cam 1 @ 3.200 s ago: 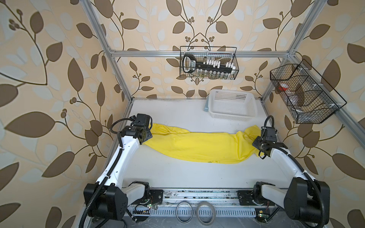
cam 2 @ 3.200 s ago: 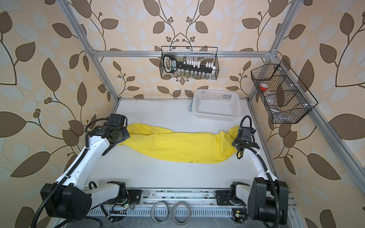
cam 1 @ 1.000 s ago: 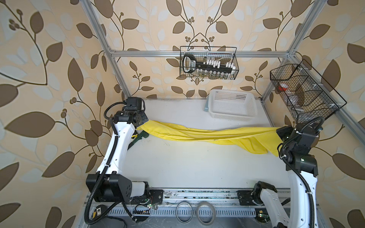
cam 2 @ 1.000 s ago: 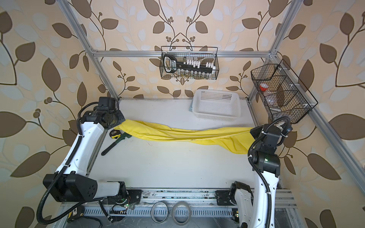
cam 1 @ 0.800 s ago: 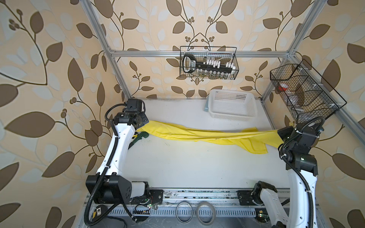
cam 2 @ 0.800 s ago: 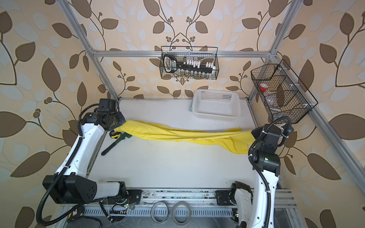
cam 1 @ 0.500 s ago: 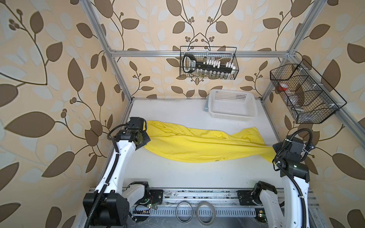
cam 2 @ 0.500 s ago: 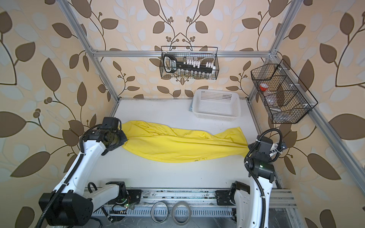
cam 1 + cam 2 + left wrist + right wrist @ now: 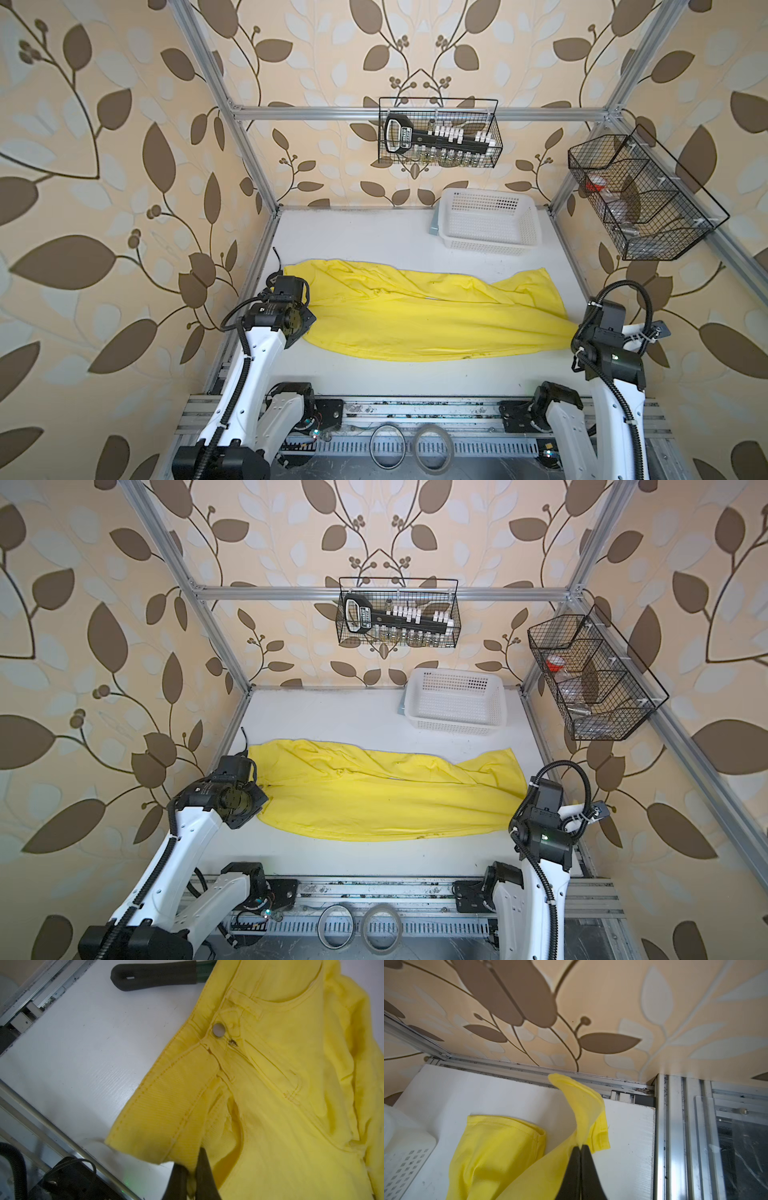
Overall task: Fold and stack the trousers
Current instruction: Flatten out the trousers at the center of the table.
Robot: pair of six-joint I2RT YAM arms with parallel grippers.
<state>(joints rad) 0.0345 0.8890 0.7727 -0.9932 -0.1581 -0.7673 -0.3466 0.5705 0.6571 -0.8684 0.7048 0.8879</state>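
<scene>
Wrist views: creased yellow trousers (image 9: 270,1084), left tool (image 9: 190,1160) and right tool (image 9: 580,1147) clenched on them.

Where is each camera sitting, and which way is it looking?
Top views: high above the front edge, looking down at the trousers, white basket, left arm and right arm.
Left wrist: on the left arm, facing the waistband pinched in the left gripper.
Right wrist: on the right arm, facing a leg hem pinched in the right gripper, wall behind.
Shared: all see the trousers.

Robot test cell, aluminium frame (image 9: 332,113), leaf-print wallpaper walls (image 9: 104,166), hanging wire baskets (image 9: 658,249)
</scene>
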